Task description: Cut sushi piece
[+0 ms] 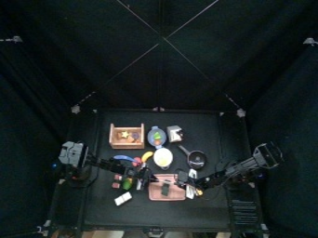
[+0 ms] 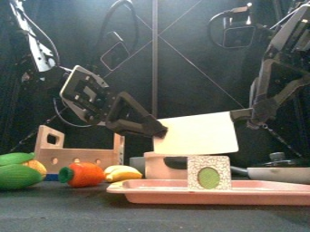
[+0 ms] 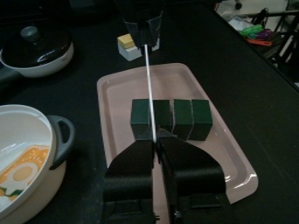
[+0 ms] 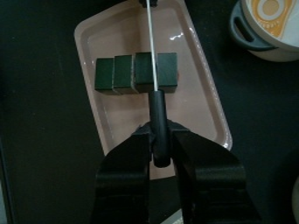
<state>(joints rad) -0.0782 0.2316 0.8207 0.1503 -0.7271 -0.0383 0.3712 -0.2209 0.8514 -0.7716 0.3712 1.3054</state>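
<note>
A dark green sushi roll (image 3: 170,119), scored into several pieces, lies across a pink tray (image 3: 228,153). It also shows in the right wrist view as the sushi (image 4: 121,73), and end-on in the front view as a sushi piece (image 2: 208,174). A white-bladed knife (image 2: 197,134) hangs level just above it, its edge at the roll's top. In the left wrist view the blade (image 3: 152,87) runs edge-on over the roll. My left gripper (image 3: 158,150) is shut on the blade's near end. My right gripper (image 4: 156,131) is shut on the knife's black handle (image 4: 156,109).
A wooden crate (image 2: 75,147) stands left, with a toy carrot (image 2: 85,174), banana (image 2: 121,172) and green vegetable (image 2: 14,172) in front. A white pot (image 3: 24,166), a black lidded pan (image 3: 35,48) and a small block (image 3: 128,45) sit beside the tray.
</note>
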